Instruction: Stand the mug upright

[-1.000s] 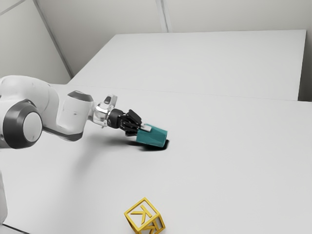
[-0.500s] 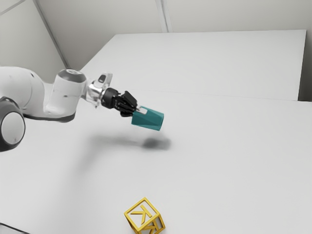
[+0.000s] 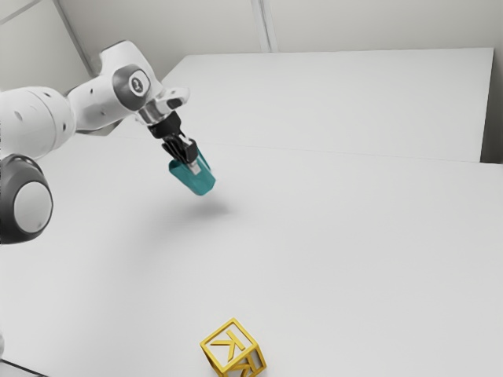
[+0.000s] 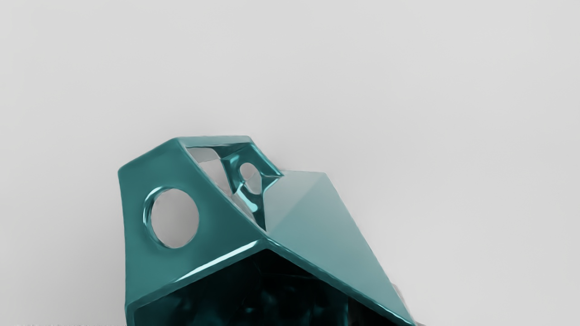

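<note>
In the exterior view my gripper is shut on the teal mug and carries it above the table. The mug is tilted, its lower end slanting down toward the exterior view's right, with a shadow on the table below. The wrist view has the faceted mug close to the camera, its dark open mouth facing the hand and its angular handle with a round hole to one side. A bit of one fingertip peeks out past the mug's edge; the mug hides the rest of the fingers.
A yellow open-frame cube with letters sits on the white table near the exterior view's bottom edge, well apart from the mug. Behind the table stands a large white surface.
The mug has risen off the table in my grip and moved toward the exterior view's left. My hand has turned to point more steeply downward, swinging the mug to a steeper tilt.
</note>
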You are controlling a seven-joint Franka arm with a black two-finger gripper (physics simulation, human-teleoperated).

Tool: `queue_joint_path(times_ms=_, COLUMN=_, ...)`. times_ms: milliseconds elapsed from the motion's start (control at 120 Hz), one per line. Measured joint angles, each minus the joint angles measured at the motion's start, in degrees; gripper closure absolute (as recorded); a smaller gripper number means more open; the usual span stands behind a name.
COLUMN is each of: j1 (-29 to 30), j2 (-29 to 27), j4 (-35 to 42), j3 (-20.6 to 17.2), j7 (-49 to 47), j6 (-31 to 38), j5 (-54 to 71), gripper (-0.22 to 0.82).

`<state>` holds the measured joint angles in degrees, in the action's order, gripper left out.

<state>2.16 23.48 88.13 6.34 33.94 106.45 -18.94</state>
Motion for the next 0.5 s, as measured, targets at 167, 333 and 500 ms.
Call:
queue_joint_path(times_ms=167, j1=-0.2, j2=3.2, j4=-1.0, j3=-0.4, j7=-4.2, j6=3.9, j5=9.5, gripper=0.78)
queue_joint_path(times_ms=333, j1=-0.2, j2=5.5, j4=-1.2, j3=-0.3, j7=-8.9, j6=5.0, j5=16.4, gripper=0.78)
queue_joint_path(times_ms=500, j1=-0.2, j2=7.0, j4=-1.1, j3=-0.2, j7=-12.6, j6=5.5, j5=18.3, gripper=0.77)
